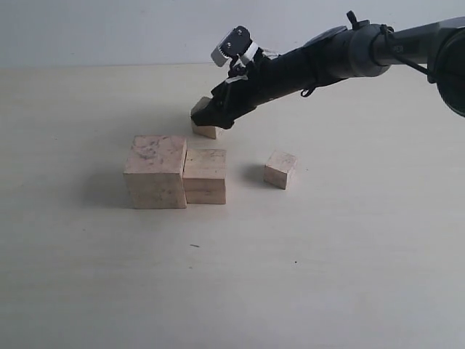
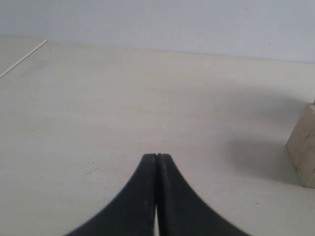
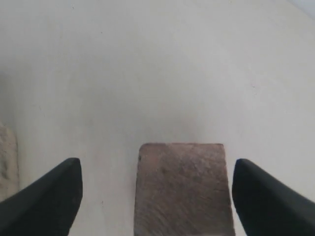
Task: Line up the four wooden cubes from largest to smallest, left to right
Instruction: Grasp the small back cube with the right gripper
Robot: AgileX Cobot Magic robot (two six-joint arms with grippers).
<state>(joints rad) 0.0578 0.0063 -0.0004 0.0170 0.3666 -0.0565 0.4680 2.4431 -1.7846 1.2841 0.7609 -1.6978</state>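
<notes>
The largest wooden cube (image 1: 155,171) stands at the left with the second-largest cube (image 1: 204,176) touching its right side. A small cube (image 1: 280,169) sits apart to the right. Another cube (image 1: 203,118) lies behind the pair, partly hidden under my right gripper (image 1: 216,115). In the right wrist view this cube (image 3: 182,189) sits between the open fingers (image 3: 54,194), with a gap on each side. My left gripper (image 2: 157,156) is shut and empty above bare table; a cube's edge (image 2: 304,147) shows at that view's side.
The pale table (image 1: 327,276) spreads all around the cubes. A light wall (image 1: 109,29) runs behind the table's far edge. The right arm (image 1: 341,58) reaches in from the upper right.
</notes>
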